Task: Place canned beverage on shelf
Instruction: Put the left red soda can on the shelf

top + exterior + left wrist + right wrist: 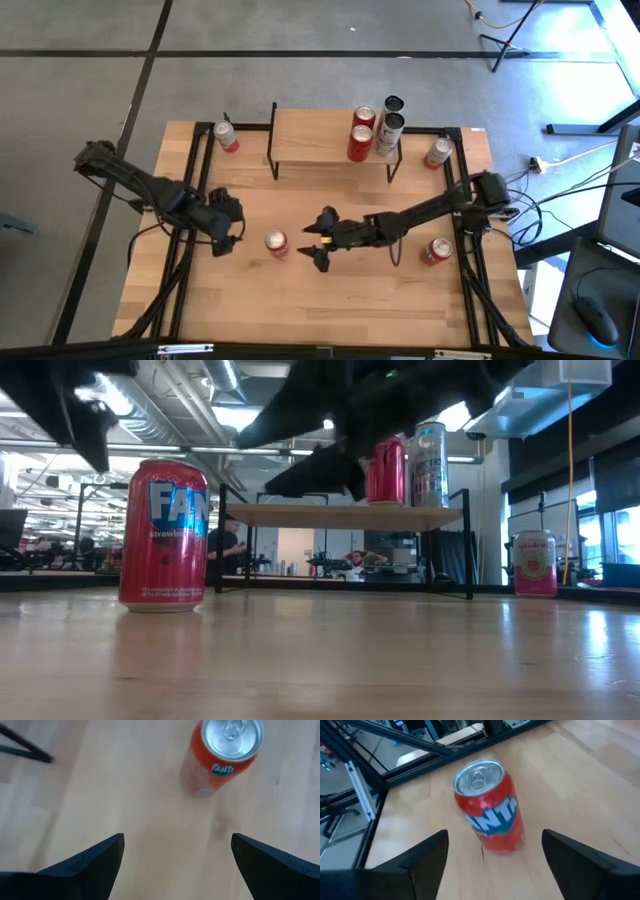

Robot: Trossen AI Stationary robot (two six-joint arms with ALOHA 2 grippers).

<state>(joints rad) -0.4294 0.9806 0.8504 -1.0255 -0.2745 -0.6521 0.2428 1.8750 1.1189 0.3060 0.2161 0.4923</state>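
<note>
Currently, taking the table [300,300] from left to right in the high view, a red-and-silver can [226,136] stands at the far-left corner, outside the shelf's legs. Nearer the front, the left gripper [228,238] hovers just left of the central red can [276,243], its jaws standing wide and holding nothing; its wrist view shows the two dark fingers [90,865] spread with only bare wood between them and the can ahead of them. The central red can stands upright on the tabletop, between the two grippers and in front of the shelf [310,135]. The right gripper [318,243] sits just right of this can, pointed at it, jaws open and not yet around it; in its wrist view the can lies ahead of the fingertips, not between them. On the shelf's right end stand two red cans [361,135] and two taller slim cans [390,124], so part of the stocking appears complete. Further right, a pink can [437,152] stands beside the shelf's right legs, and another red can [437,251] stands near the right edge. Judged from this layout, four cans remain on the tabletop, and the central one is probably next for grasping.
</note>
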